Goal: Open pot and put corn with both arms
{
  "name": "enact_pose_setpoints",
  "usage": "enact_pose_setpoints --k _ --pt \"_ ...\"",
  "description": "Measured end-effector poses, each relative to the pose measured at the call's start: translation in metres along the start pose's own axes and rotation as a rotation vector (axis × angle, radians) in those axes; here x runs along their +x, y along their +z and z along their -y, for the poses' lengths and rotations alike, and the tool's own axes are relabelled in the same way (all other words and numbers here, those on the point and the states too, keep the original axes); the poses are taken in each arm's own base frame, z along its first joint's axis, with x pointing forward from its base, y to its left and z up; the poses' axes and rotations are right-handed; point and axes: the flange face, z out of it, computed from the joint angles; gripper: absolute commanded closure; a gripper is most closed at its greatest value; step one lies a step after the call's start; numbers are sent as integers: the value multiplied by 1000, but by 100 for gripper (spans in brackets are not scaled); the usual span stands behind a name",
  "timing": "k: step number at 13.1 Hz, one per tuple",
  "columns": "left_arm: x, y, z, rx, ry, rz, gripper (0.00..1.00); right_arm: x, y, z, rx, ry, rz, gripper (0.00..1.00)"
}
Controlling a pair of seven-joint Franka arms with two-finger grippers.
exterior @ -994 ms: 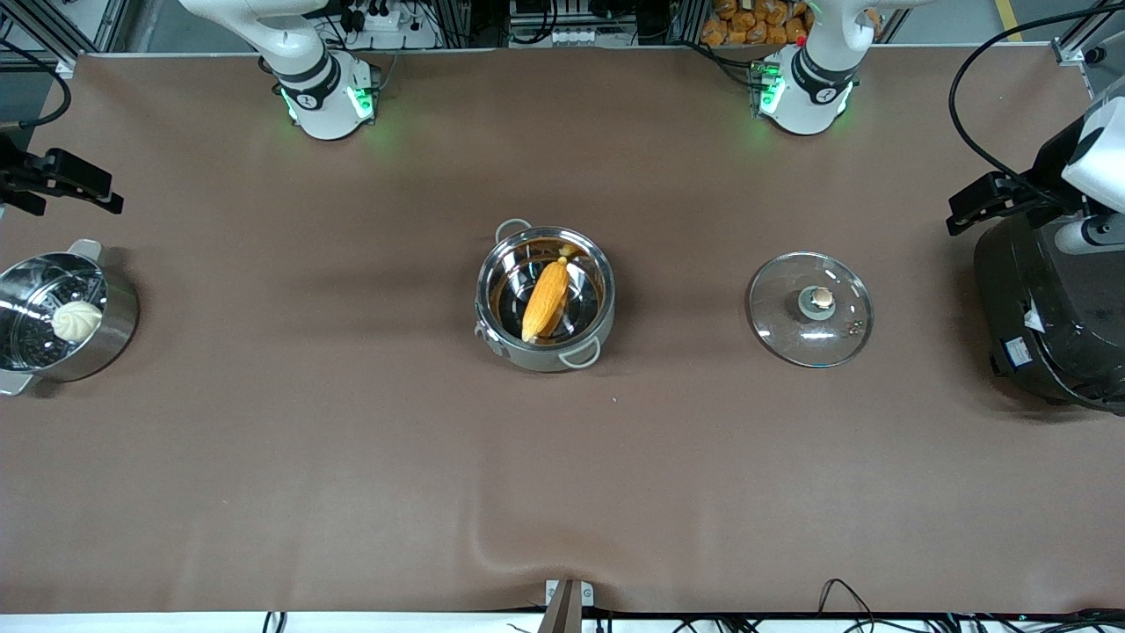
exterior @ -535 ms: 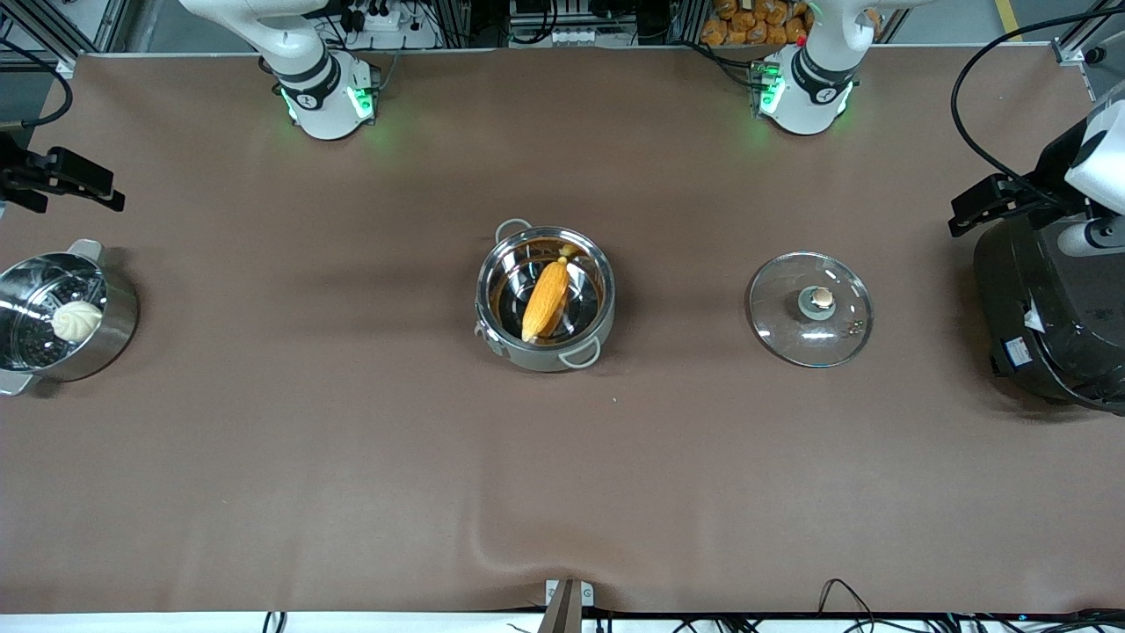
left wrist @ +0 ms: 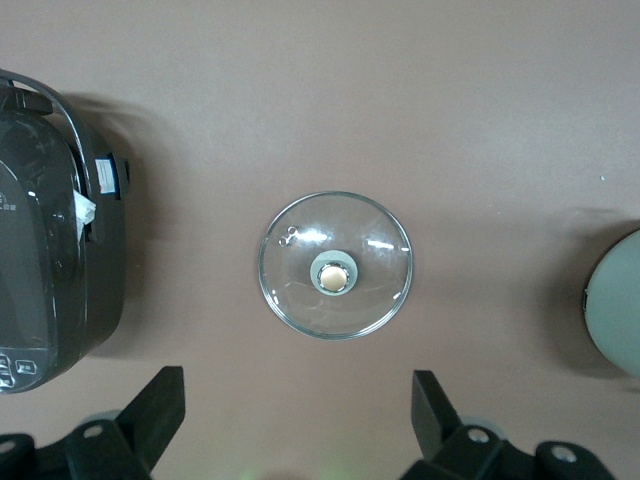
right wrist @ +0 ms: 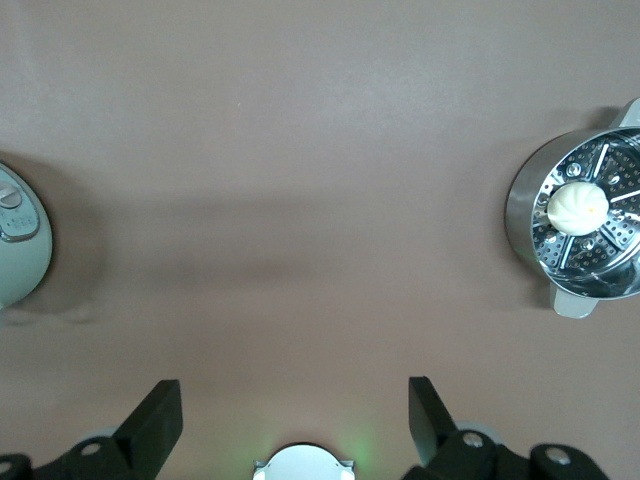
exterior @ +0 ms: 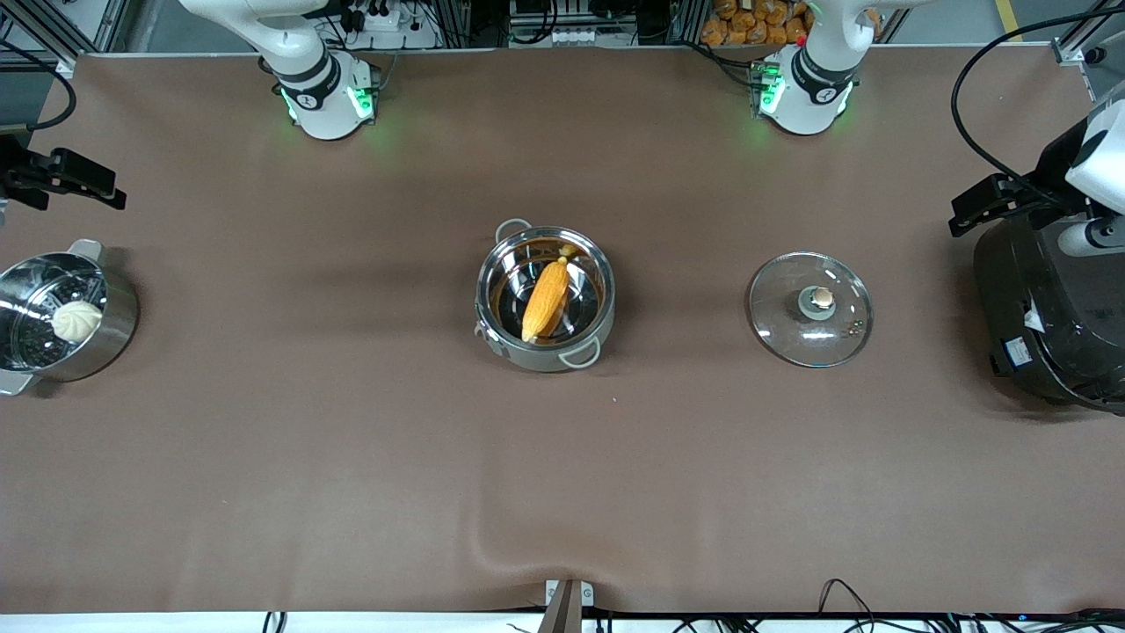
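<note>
The steel pot stands uncovered at the middle of the table, and the yellow-orange corn lies slanted inside it. Its glass lid rests flat on the cloth, knob up, toward the left arm's end. My left gripper hangs high up, open and empty; the left wrist view looks straight down on the lid, with the gripper apart from it. My right gripper is also raised, open and empty, over bare cloth between the pot and the steamer pot.
A steel steamer pot with a white bun sits at the right arm's end. A big black cooker stands at the left arm's end, beside the lid. The brown cloth has a small ripple at the front edge.
Both raised grippers have drifted very slightly. The pot, corn and lid have not moved.
</note>
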Motion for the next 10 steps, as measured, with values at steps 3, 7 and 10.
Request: enact_pose_setpoints --k 3,7,10 --pt "-3 1 -1 3 2 20 0 2 8 0 -3 3 15 0" --pt "-3 0 0 3 1 20 0 4 11 0 -4 4 18 0" --pt "-3 -1 0 3 0 20 0 4 11 0 -5 3 19 0"
